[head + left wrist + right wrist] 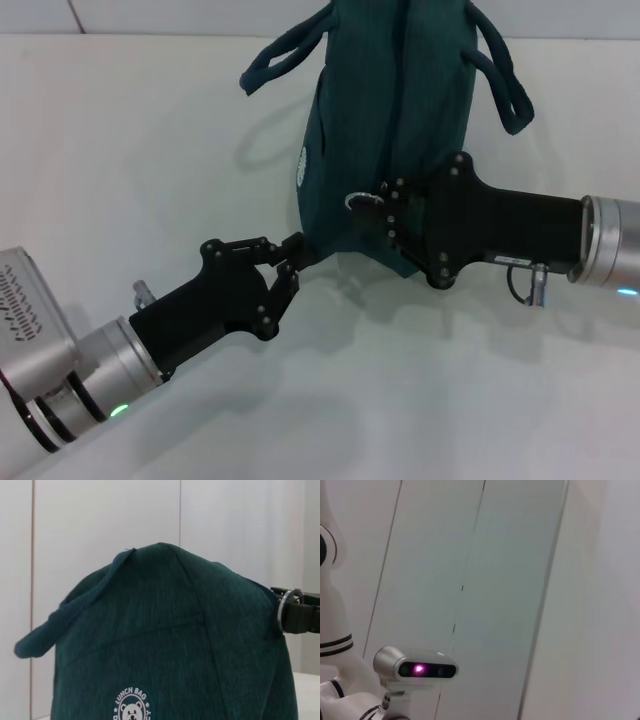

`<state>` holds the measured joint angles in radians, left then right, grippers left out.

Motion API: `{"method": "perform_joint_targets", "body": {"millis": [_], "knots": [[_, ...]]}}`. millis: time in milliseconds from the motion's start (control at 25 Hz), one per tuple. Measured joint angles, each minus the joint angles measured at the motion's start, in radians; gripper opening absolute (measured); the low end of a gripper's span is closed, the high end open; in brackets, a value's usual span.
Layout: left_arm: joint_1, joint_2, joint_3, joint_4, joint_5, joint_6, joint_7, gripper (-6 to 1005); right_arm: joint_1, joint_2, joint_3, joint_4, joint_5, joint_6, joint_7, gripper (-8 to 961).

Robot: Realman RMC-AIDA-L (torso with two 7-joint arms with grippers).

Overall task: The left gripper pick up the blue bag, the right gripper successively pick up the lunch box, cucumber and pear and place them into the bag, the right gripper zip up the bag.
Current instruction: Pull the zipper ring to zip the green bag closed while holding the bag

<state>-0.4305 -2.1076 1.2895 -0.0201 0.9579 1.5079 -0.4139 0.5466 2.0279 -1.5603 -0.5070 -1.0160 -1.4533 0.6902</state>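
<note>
My left gripper (290,262) is pinched shut on the lower corner of the blue bag (385,130), which stands just beyond it. My right gripper (392,212) presses the bag's opposite side, the silver ring pull (358,201) at its fingertips; grip unclear. Nothing intervenes.

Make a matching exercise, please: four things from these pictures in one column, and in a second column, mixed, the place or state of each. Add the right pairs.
Things:
1. left pincer
2. right pincer
3. blue bag
4. silver ring pull

Places or states:
A. standing upright on the white table
B. pinching the bag's lower front corner
C. hanging at the bag's front, next to a black pincer
D. reaching in from the robot's right to the bag's front

Pairs: 1-B, 2-D, 3-A, 4-C
</note>
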Motion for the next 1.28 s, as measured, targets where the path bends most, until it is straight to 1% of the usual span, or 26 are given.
{"method": "perform_joint_targets", "body": {"millis": [80,440,840,1040,1120,1280], "knots": [[-0.003,0.000,0.000,0.000,0.007,-0.004,0.000,102,-0.003,0.000,0.001,0.001,0.001,0.001,0.000,17],[-0.007,0.000,-0.001,0.000,0.004,-0.020,0.000,68,-0.030,-0.002,0.010,0.011,0.092,0.003,0.000,17],[-0.007,0.000,0.001,0.000,0.005,-0.042,-0.010,-1,-0.030,-0.002,0.009,0.015,0.103,0.028,0.001,17],[-0.002,0.000,0.001,0.000,0.006,-0.016,-0.011,0,-0.029,-0.002,0.009,0.015,0.103,0.032,0.000,18],[-0.001,0.000,0.001,0.000,0.006,-0.011,-0.011,52,-0.028,-0.002,0.009,0.015,0.103,0.033,0.000,18],[0.010,0.003,0.000,0.000,0.006,0.040,-0.064,155,-0.028,-0.001,0.009,0.015,0.103,0.033,0.000,19]]}}
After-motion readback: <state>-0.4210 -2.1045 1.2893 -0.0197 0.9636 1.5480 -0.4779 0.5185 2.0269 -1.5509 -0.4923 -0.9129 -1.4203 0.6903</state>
